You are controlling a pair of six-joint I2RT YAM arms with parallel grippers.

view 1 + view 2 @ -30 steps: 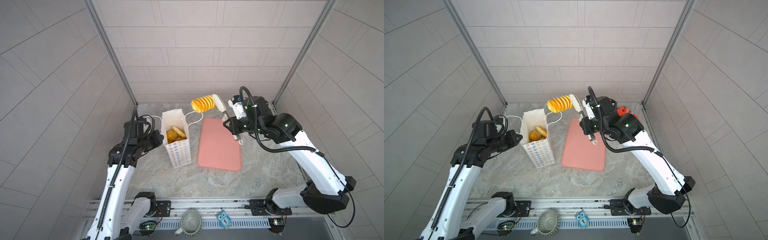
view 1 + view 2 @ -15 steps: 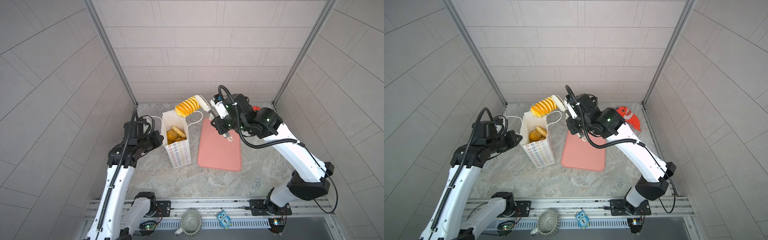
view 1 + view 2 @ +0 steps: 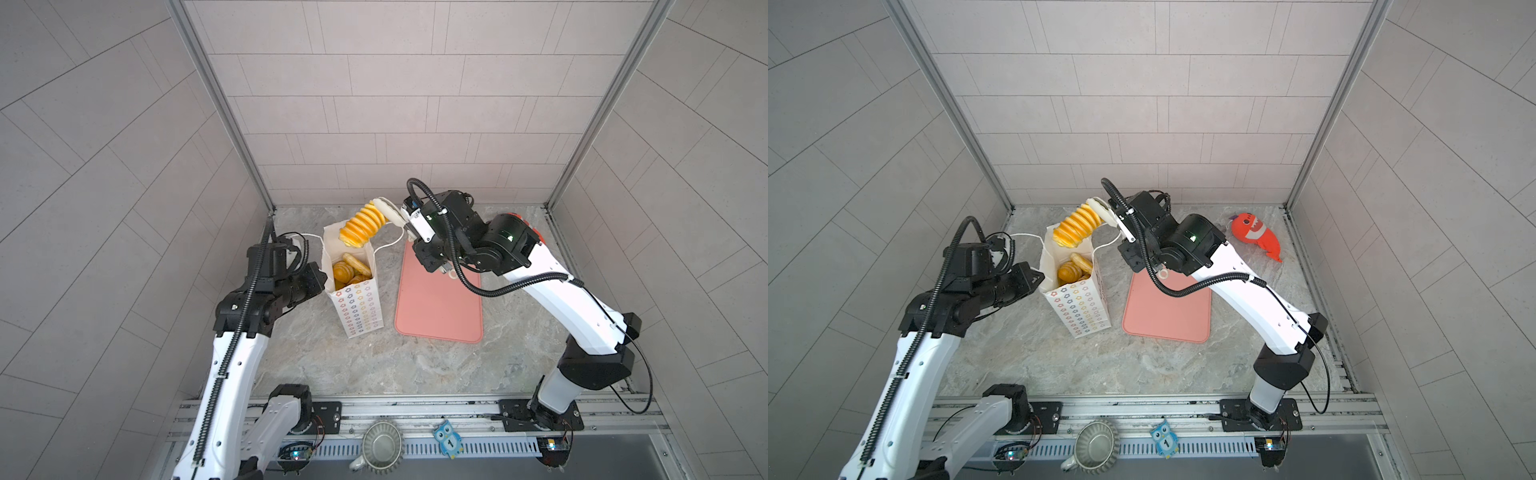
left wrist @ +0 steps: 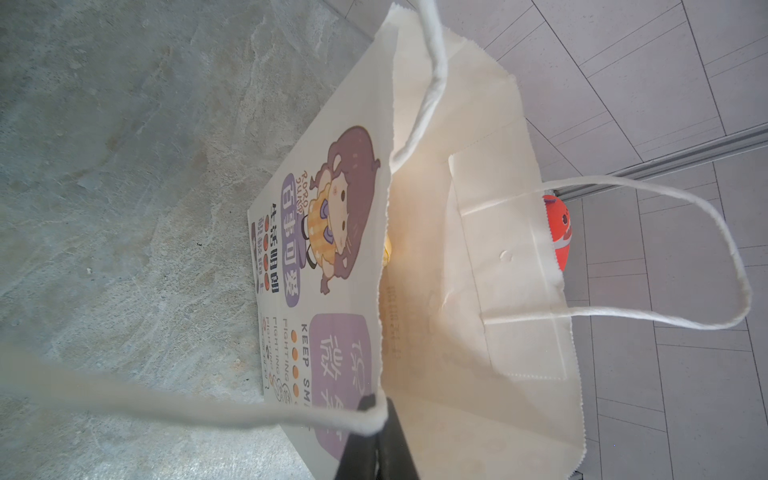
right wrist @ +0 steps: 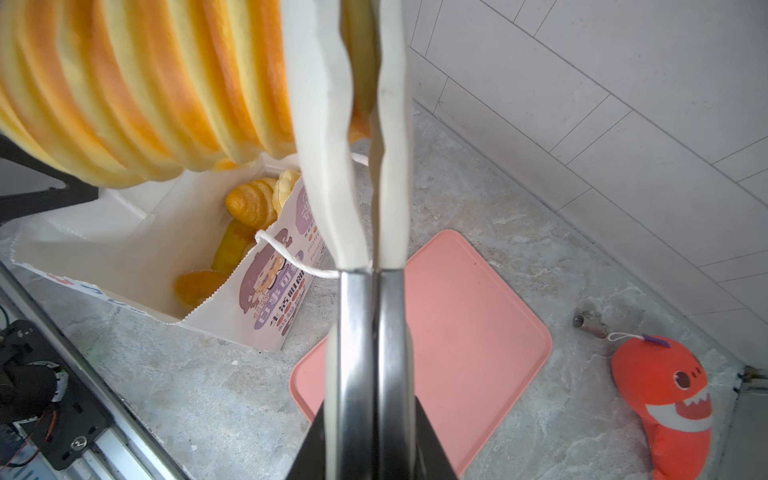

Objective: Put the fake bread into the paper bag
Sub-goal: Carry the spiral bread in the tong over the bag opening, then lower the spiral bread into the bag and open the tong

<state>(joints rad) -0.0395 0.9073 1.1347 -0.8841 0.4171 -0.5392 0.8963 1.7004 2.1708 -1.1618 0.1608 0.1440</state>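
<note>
The white paper bag (image 3: 357, 303) (image 3: 1077, 307) stands open on the table, with several golden fake breads (image 3: 347, 270) (image 5: 251, 203) inside. My left gripper (image 3: 322, 278) (image 3: 1040, 276) (image 4: 380, 440) is shut on the bag's left rim (image 4: 384, 332). My right gripper (image 3: 415, 226) (image 3: 1127, 226) (image 5: 372, 436) is shut on a pair of white-tipped tongs (image 5: 365, 311). The tongs pinch one end of a ridged yellow-orange bread roll (image 3: 361, 226) (image 3: 1077, 226) (image 5: 137, 91). That roll hangs tilted down over the bag's open mouth at its far rim.
A pink tray (image 3: 440, 303) (image 3: 1167, 307) lies flat just right of the bag, under my right arm. An orange-red plush fish (image 3: 1256, 235) (image 5: 665, 399) lies at the back right by the wall. A small bowl (image 3: 380, 444) sits on the front rail.
My right arm has swung left with the tongs, carrying the ridged roll from behind the tray to over the bag's mouth and tipping it downward. The left arm has stayed put.
</note>
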